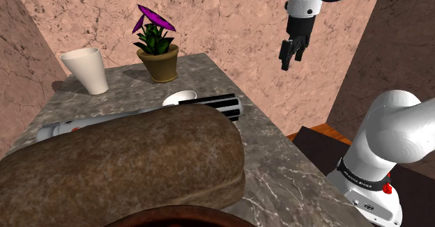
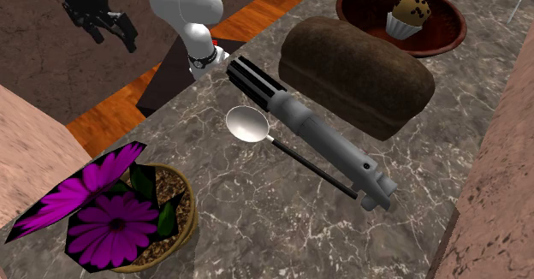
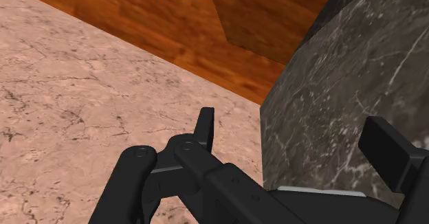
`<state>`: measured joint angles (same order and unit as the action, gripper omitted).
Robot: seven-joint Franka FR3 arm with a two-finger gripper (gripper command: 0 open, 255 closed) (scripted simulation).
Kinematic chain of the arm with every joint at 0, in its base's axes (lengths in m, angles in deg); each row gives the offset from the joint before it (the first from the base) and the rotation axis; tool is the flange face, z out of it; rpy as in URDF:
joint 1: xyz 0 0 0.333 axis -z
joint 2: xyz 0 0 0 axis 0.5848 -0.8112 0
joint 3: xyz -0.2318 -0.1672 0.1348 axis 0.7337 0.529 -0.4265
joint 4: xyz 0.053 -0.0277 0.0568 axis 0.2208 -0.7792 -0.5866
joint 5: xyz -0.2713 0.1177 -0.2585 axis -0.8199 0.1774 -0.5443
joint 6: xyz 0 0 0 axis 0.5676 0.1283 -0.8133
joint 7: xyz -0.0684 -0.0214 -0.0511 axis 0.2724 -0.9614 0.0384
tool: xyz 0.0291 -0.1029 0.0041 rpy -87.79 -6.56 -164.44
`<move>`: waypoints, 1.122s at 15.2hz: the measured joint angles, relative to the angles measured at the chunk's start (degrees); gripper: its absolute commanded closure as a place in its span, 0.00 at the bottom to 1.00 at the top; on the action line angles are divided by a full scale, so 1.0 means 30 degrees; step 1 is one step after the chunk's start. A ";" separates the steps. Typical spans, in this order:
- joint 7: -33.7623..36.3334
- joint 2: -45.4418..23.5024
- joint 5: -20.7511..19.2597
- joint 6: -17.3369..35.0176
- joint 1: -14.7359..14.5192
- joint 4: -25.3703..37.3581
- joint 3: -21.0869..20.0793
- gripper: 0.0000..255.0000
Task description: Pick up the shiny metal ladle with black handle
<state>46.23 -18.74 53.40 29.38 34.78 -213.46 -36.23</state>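
Brown loaf (image 1: 132, 163) foremost on the marble table (image 1: 279, 170); beyond it the ladle (image 2: 250, 124), silvery bowl and thin black handle, lies flat just beside a grey-and-black cylinder (image 2: 315, 133). Tool (image 1: 289, 57) fingers spread, holding nothing; ladle well below it, apart, on the table.

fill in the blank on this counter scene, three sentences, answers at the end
1. The black two-finger gripper hangs in the air, away from the shiny metal ladle with black handle, its fingers ______.
2. The potted plant by the ladle's bowl has ______ flowers.
3. Beside the long grey and black cylinder lies a brown ______ of bread.
Missing: open; purple; loaf.
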 measured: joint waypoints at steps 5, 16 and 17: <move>-0.0084 -0.1603 0.0972 0.0353 -0.0848 0.1029 -0.0336 0.00; -0.0959 -0.7615 0.4193 0.1038 -0.3472 0.5828 -0.1368 0.00; -0.1048 -0.8135 0.4466 0.0952 -0.3681 0.6398 -0.1472 0.00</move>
<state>43.08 -43.15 66.80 32.24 23.74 -194.26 -40.65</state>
